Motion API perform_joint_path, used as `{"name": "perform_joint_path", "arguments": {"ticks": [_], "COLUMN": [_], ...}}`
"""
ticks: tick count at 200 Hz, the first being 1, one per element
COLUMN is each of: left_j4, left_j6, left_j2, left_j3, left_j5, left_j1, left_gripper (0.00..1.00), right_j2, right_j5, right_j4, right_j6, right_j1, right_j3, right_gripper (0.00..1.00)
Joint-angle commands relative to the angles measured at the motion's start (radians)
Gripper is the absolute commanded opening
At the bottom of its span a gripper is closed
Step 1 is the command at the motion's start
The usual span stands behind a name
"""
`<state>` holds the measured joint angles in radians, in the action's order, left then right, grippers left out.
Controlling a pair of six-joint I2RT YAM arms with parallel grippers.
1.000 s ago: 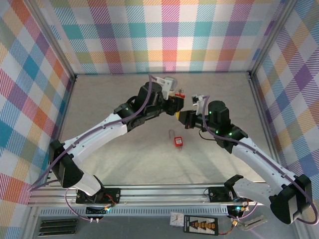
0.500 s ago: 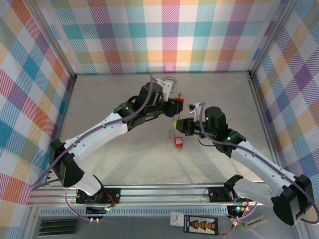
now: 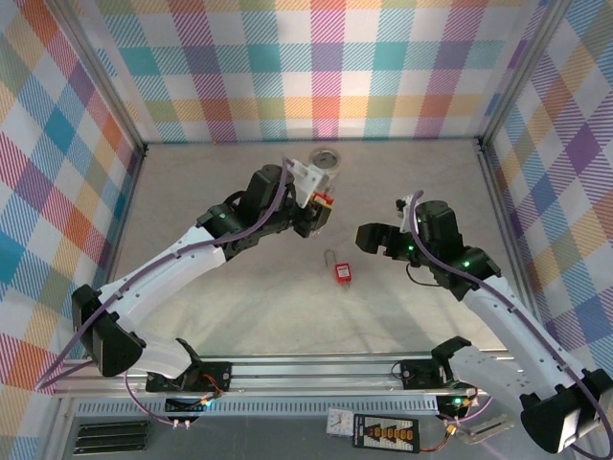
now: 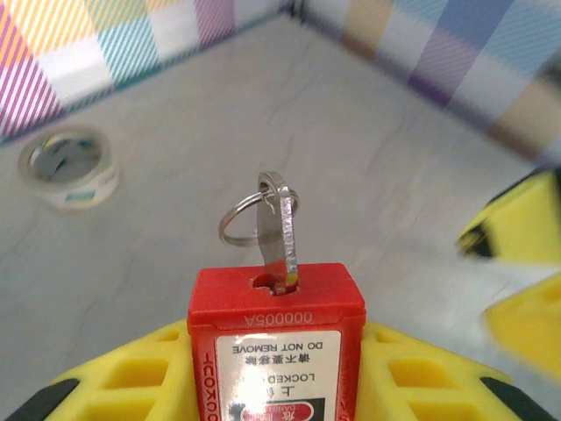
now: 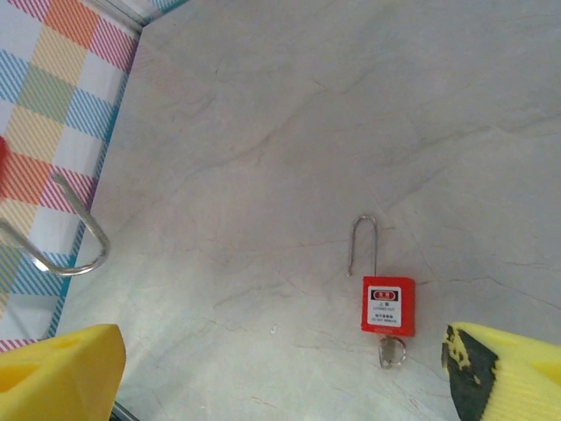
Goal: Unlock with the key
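Left wrist cam: left gripper is clamped on a red padlock, keyhole end up at mid-frame. I'd guess that's so the key stuck in it is easy to reach. Label reads upside down: "LOCKED", "DO NOT REMOVE", 000005A. Right gripper hangs spread wide and empty, right of center in the top view.

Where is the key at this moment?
In the left wrist view, the key sticks in the keyhole of the red padlock held by the left gripper; the tape roll lies behind on the left.
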<state>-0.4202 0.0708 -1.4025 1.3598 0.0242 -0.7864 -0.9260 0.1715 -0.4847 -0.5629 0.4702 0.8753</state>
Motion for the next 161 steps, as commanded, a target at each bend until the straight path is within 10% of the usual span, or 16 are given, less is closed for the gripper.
{"name": "perform_joint_path", "arguments": {"ticks": [1,94,161], "left_j4": [-0.12,-0.49,-0.493], "left_j6": [0.155,0.583,0.649], "left_j2": [0.026,-0.06,-0.233], "left_j3": [-0.053,-0.112,-0.119], "left_j5": [-0.044,0.139,0.158], "left_j1": [0.011,0.011,0.004], "left_gripper": [0.0,0.0,0.0], "right_j2": [0.004,-0.02,-0.001], "right_j5": [-0.011,0.006,0.002], "right_j4": [-0.057,-0.091,-0.133], "right_j6": [0.012,0.045,0.076], "right_j1": [-0.01,-0.02,-0.033], "right_j3": [0.028,0.013,0.007], "right_gripper": [0.94,0.96,0.96]}}
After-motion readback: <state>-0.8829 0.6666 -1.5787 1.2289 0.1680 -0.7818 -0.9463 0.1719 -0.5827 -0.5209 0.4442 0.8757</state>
